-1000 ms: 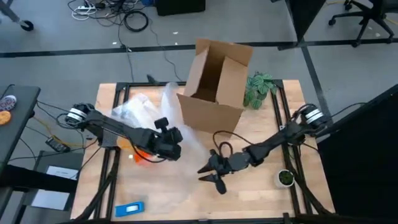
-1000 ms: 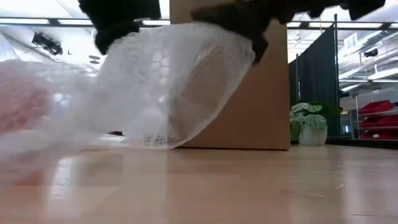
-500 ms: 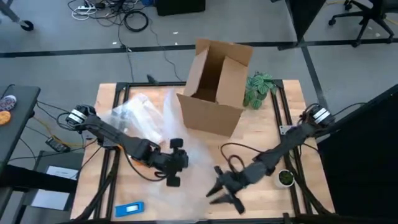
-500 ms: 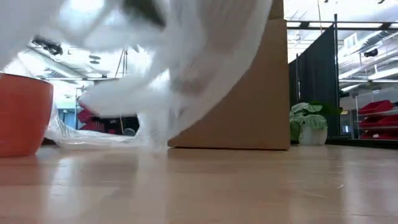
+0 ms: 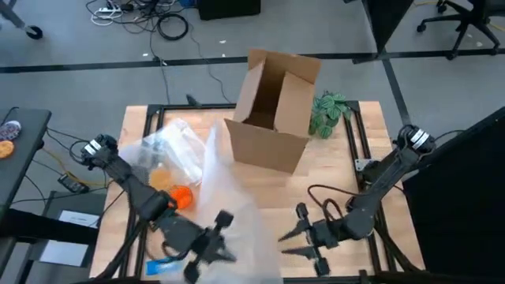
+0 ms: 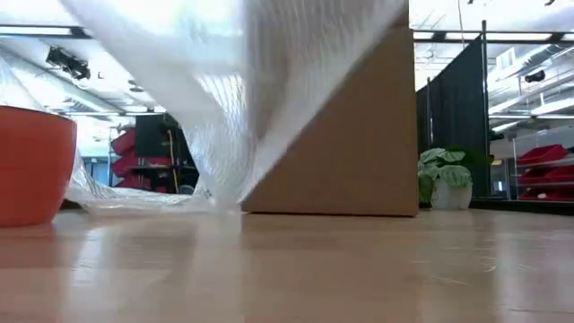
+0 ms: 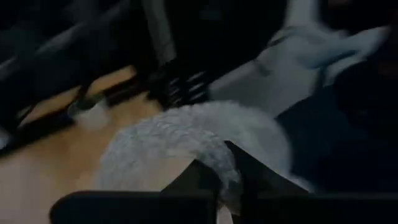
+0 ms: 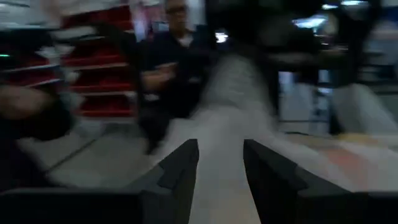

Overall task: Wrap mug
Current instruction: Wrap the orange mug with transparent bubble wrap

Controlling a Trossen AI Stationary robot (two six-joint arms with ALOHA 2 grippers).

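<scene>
The left gripper sits at the tabletop's front edge, left of centre, clenched on a fold of bubble wrap, which the left wrist view shows bunched between its fingers. The sheet rises from that grip and runs back toward the left rear, where more wrap lies crumpled. The mug stands on the tabletop left of centre, near the sheet's left side and apart from both grippers; it looks bare on its near side. The step in hand, as I judge it, is drawing the sheet out flat so the mug can go onto it. To do that well, keep the pull low and even, clear of the mug so it does not tip, and stop before the wrap slides off the front edge. Behind stands the box, open, at the rear centre. The right gripper hovers near the front right, fingers spread and holding nothing. The low view alone shows the sheet lifted off the wood, hanging in front of the box, with the mug upright at the far left; the high view alone shows where each gripper is.
</scene>
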